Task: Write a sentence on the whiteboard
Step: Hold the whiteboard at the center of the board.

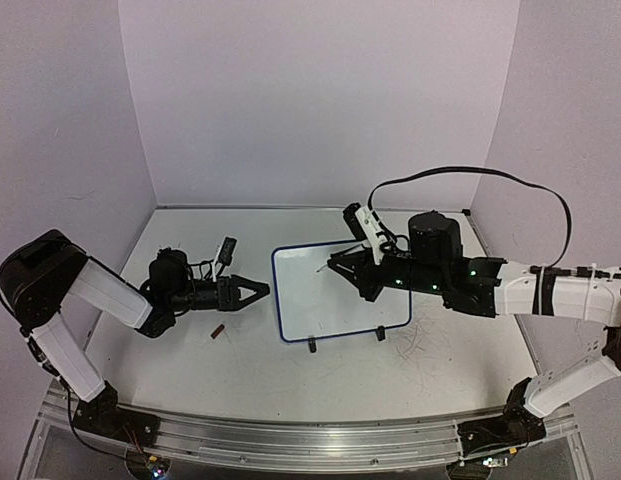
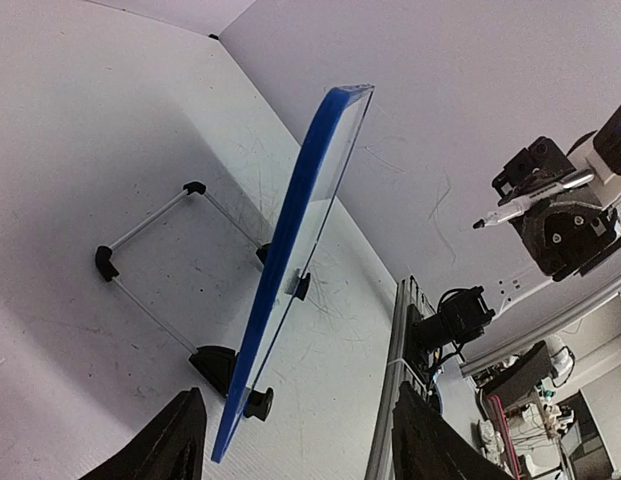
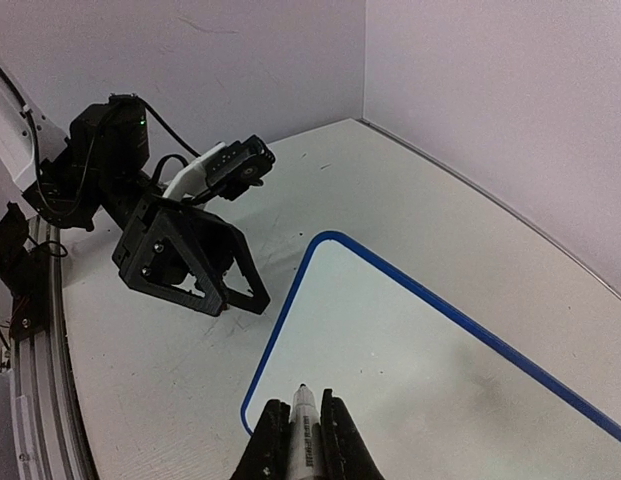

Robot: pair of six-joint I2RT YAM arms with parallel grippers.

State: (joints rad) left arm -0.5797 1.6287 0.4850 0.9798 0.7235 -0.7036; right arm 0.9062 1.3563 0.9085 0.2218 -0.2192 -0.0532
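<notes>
The whiteboard (image 1: 330, 305), white with a blue rim, stands on two black feet at the table's middle. Its face is blank; no sentence shows in any view. My right gripper (image 1: 340, 267) is shut on a white marker (image 1: 328, 266), its dark tip pointing at the board's upper left part. In the right wrist view the marker (image 3: 306, 430) sits between the fingers, just above the board (image 3: 430, 340) near its corner. My left gripper (image 1: 258, 291) is open and empty beside the board's left edge. In the left wrist view the board's blue edge (image 2: 295, 235) runs between the spread fingers (image 2: 175, 440).
A small dark red cap (image 1: 217, 331) lies on the table left of the board, below my left gripper. The board's wire stand (image 2: 150, 230) with black feet reaches out behind it. A metal rail (image 1: 290, 440) runs along the table's near edge. Purple walls close the back and sides.
</notes>
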